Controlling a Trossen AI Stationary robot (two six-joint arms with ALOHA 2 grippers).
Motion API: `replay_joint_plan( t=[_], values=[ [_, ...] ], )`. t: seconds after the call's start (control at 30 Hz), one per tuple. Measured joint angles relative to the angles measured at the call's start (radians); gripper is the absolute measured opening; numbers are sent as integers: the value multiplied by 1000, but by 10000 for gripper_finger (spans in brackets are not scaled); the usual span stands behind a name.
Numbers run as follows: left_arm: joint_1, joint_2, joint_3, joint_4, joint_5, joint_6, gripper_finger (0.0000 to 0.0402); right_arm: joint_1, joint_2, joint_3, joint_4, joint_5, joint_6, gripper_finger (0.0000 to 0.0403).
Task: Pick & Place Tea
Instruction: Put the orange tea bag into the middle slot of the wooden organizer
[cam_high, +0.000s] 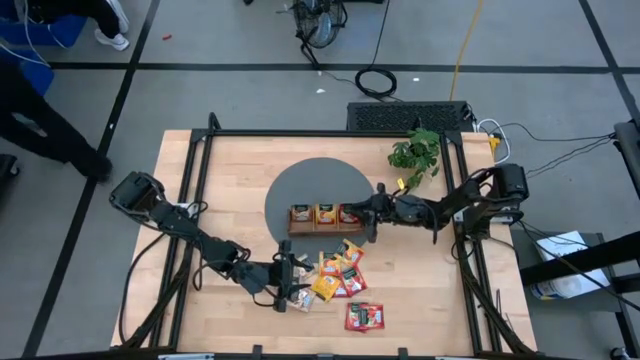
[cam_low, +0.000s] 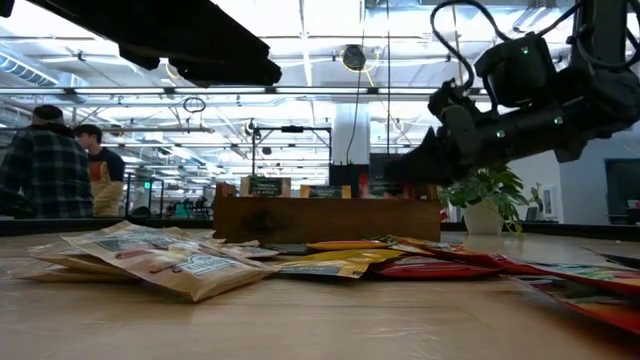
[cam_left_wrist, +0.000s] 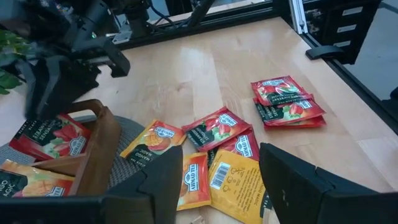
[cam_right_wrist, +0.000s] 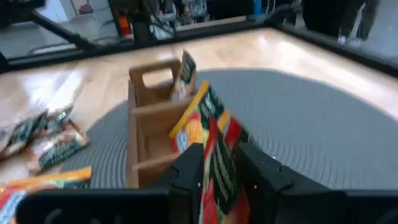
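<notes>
A brown wooden tray (cam_high: 320, 231) stands on a round grey mat (cam_high: 300, 185), with a tea sachet upright in each of its three compartments. My right gripper (cam_high: 372, 216) is at the tray's right end. Its fingers are parted on either side of the red sachet (cam_right_wrist: 217, 158), which leans in the nearest compartment. More tea sachets (cam_high: 340, 275), red, orange-yellow and tan, lie flat on the table nearer the front edge. My left gripper (cam_high: 290, 288) hangs open at the left of that pile, above the tan sachets, and touches nothing. My right gripper has its fingers (cam_right_wrist: 189, 168) level, coming from the table's right, on the two faces of the red sachet's upper part (cam_right_wrist: 214, 146). The sachet leans in the tray's right compartment. I cannot tell whether the fingers touch it.
At least three red sachets (cam_high: 365, 316) lie stacked apart at the front right of the pile, and tan ones (cam_high: 300, 298) lie by the left gripper. A potted plant (cam_high: 418, 152) stands at the back right. A black frame rims the table. People stand in the room beyond.
</notes>
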Motion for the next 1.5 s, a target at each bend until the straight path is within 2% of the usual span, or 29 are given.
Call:
replay_joint_plan(
  t=[0.13, 0.3, 0.37, 0.47, 0.6, 0.7, 0.87, 1.0, 1.07, 1.2, 1.33, 1.43, 1.5],
  values=[
    [0, 0, 0, -11, -1, -5, 214, 0, -60, 0, -17, 26, -63, 99],
    [0, 0, 0, -20, 2, -26, 214, -1, -176, 24, -304, 174, -161, 90],
    [0, 0, 0, -20, 2, -26, 214, 5, -216, 27, -314, 167, -168, 84],
    [0, 0, 0, -16, 2, -28, 214, 52, -277, 25, -303, 87, -187, 79],
    [1, 7, 1, -14, 43, -105, 214, 202, -319, 25, -307, 75, -183, 78],
    [5, 43, 2, -6, 135, -152, 214, 339, -274, 25, -335, 69, -146, 76],
    [24, 139, 6, 58, 181, -178, 214, 523, -144, 24, -283, 69, -113, 75],
    [49, 221, 55, 97, 353, -180, 214, 625, -37, 30, -147, 143, -116, 72],
    [55, 251, 99, 93, 395, -162, 214, 659, 0, 45, -141, 152, -142, 66],
    [62, 284, 179, 86, 393, -126, 214, 674, 38, 77, -139, 150, -167, 46],
    [70, 285, 232, -48, 390, -207, 214, 671, 67, 100, -146, 173, -165, 29],
    [70, 285, 235, -72, 367, -186, 214, 658, 91, 102, -162, 318, -88, 18],
    [70, 292, 236, -55, 313, -128, 214, 640, 96, 101, -193, 412, -22, 12]
  ],
)
